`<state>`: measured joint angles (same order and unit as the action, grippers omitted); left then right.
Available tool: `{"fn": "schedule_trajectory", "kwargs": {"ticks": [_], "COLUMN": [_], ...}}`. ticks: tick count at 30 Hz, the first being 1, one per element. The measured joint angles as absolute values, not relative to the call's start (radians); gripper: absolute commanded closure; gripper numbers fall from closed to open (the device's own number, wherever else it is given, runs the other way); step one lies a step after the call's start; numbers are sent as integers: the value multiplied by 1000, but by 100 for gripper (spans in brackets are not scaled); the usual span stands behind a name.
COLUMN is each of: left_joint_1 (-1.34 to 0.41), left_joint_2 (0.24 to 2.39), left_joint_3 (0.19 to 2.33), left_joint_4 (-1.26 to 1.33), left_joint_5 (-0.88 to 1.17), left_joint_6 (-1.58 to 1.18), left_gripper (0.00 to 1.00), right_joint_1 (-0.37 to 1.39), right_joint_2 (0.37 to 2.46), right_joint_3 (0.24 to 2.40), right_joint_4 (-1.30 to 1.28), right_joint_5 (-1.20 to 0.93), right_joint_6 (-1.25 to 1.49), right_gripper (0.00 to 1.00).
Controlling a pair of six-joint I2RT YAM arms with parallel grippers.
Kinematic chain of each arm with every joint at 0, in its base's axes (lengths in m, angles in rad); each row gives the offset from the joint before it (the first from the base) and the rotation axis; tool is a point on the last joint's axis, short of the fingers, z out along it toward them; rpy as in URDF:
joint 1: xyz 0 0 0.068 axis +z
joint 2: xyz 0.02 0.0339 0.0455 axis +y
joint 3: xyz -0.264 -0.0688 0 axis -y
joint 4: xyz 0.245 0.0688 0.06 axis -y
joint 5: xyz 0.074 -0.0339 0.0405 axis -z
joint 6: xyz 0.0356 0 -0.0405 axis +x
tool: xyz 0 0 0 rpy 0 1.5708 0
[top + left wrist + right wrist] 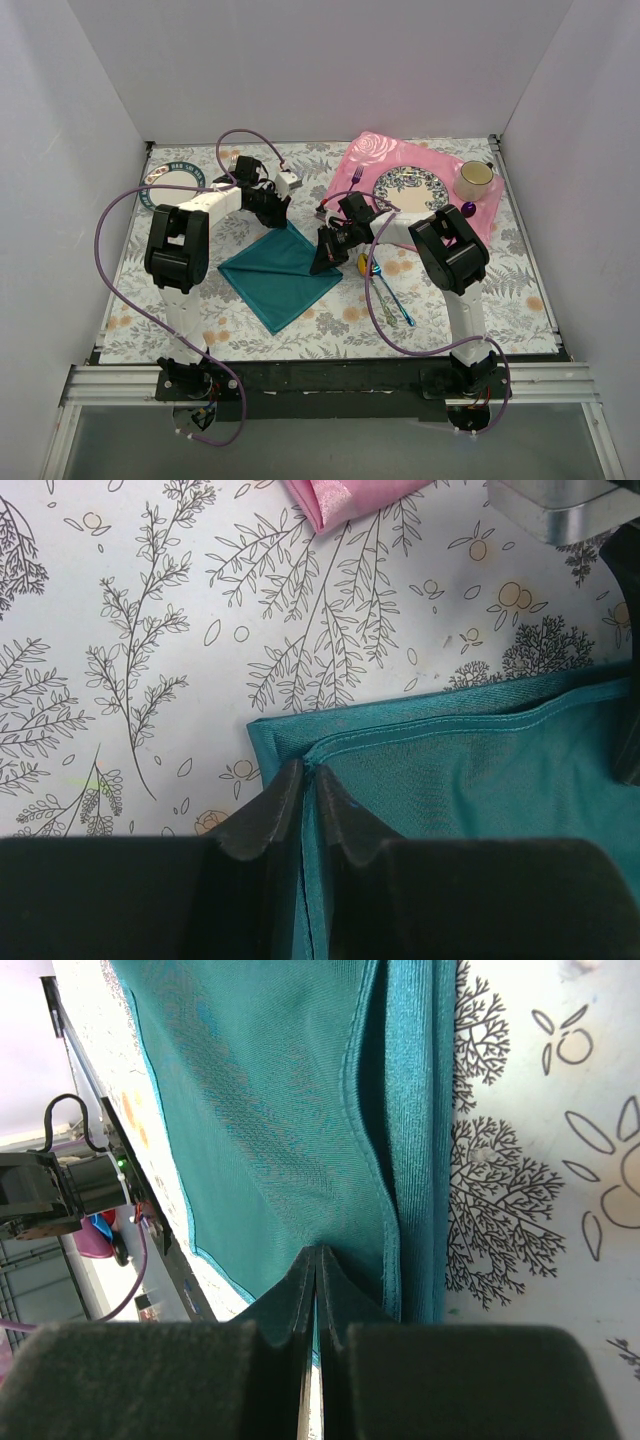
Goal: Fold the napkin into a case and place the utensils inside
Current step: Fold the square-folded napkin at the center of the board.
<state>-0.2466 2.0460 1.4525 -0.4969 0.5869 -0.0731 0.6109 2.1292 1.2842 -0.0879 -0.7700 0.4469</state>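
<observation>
White walls enclose a table [250,340] covered in a floral print, with one teal napkin [275,275] lying as a diamond at its centre, between the two arms. Left gripper [284,218] sits at the napkin's far corner, its fingertips [285,800] pinched together on the doubled hem; right gripper [326,258] sits at the right corner, fingertips [300,1290] closed on the cloth beside a loose upper layer. Step in hand, as judged: folding, with both corners held and no case formed yet. The next move seems to call for both arms to let go of the pinched edge where it lies, so the layers stay aligned and the cloth does not drag toward the utensils. Utensils, two: a gold-pink spoon [363,264] and a blue-green handled piece [395,300], on the table just right of the napkin, not yet inside anything. Other items: one pink placemat [360,150] at far right, bearing one patterned plate [413,190], one cup [475,180], one purple fork [356,176] and one purple spoon [468,209]; one small plate [165,183] at far left
</observation>
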Motion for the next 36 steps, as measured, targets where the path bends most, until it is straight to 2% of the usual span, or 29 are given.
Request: {"fn": "schedule_trajectory", "kwargs": {"ticks": [5,9,14,27,36], "left_joint_1": [-247,-247,-247,-247,-247], "left_joint_2": [2046,2046,2046,2046,2046], "left_joint_3": [1452,1452,1452,1447,1431], "left_joint_4": [-493,-493,-493,-442,-402], "left_joint_5": [585,585,588,587,582], "left_joint_6": [-79,-82,-84,-105,-116], "left_gripper": [89,100,100,100,100], "right_joint_1": [611,611,611,611,615], "right_joint_2": [2129,2129,2129,2123,2106], "right_joint_3": [1284,1284,1284,1285,1285], "right_joint_4": [-88,-88,-86,-51,1], "right_joint_5": [-770,-770,-772,-781,-795], "right_joint_6": [447,447,447,448,478], "right_gripper": [95,95,94,79,80]}}
